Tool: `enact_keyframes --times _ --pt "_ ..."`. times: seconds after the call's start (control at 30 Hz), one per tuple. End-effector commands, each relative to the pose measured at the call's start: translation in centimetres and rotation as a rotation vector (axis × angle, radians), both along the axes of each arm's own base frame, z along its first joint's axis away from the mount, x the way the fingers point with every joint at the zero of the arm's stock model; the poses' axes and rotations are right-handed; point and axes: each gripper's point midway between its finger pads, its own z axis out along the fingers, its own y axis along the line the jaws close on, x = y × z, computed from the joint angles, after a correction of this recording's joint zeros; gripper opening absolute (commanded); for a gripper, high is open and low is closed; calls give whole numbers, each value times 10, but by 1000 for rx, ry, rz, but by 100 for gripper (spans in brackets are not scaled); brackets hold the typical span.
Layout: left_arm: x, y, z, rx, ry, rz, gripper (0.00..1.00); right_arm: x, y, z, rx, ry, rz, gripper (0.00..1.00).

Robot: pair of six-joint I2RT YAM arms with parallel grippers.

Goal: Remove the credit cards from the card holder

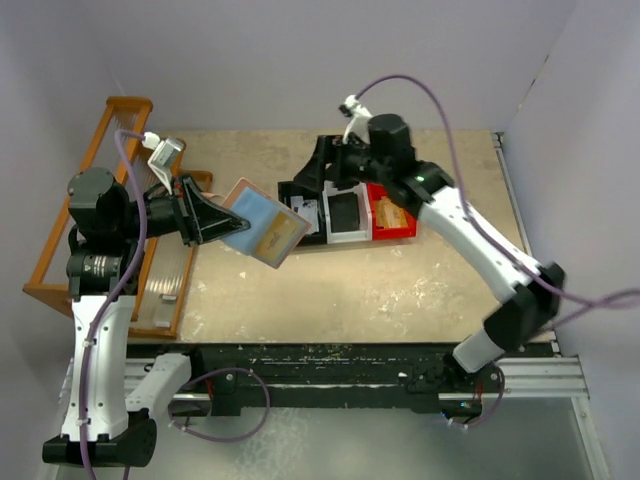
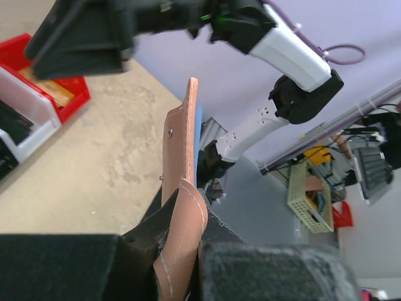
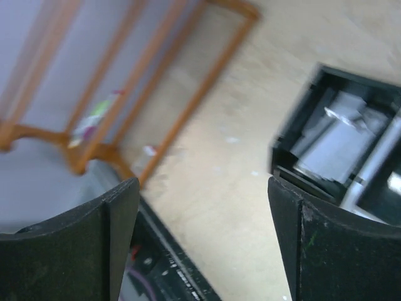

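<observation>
- Red plastic bin (image 1: 396, 234): one tan-orange flat card (image 1: 389, 214) inside.
- White plastic bin (image 1: 345, 238): dark interior, contents unclear.
- Black plastic bin (image 3: 297, 116): pale grey items, blurred.
- Salmon-pink bifold card holder (image 1: 258, 215): aloft left of the bins, blue lining up. A tan-orange patch on the lining could be a card or a pocket.
- Left gripper (image 1: 215, 222): clenched on the card holder's edge.
- Right gripper (image 3: 200, 238): above the bins, fingers spread, grasping nothing.

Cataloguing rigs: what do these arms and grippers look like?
The left arm and right arm: white links, black joints, purple cable each. The left gripper and right gripper: black, two broad fingers. Several green lights on the right arm.
</observation>
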Motion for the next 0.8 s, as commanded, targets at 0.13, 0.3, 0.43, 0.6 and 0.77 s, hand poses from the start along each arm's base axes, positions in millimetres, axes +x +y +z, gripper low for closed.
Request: enact_keyframes --times 0.13,0.3,0.43,0.6,0.77 --pt "-6 -4 0 -52 83 -117 3 -123 2 143 384 -313 495 91" --pt "-9 -4 -3 -46 87 -125 4 -167 23 165 461 -337 652 93" --pt "-11 -4 -5 -42 86 -133 4 -192 48 165 444 -329 754 92" --pt "-14 -4 -9 -33 85 -147 4 -205 60 163 459 -324 824 79" --pt "-12 -3 -16 -11 67 -138 4 -212 59 167 509 -319 834 27"
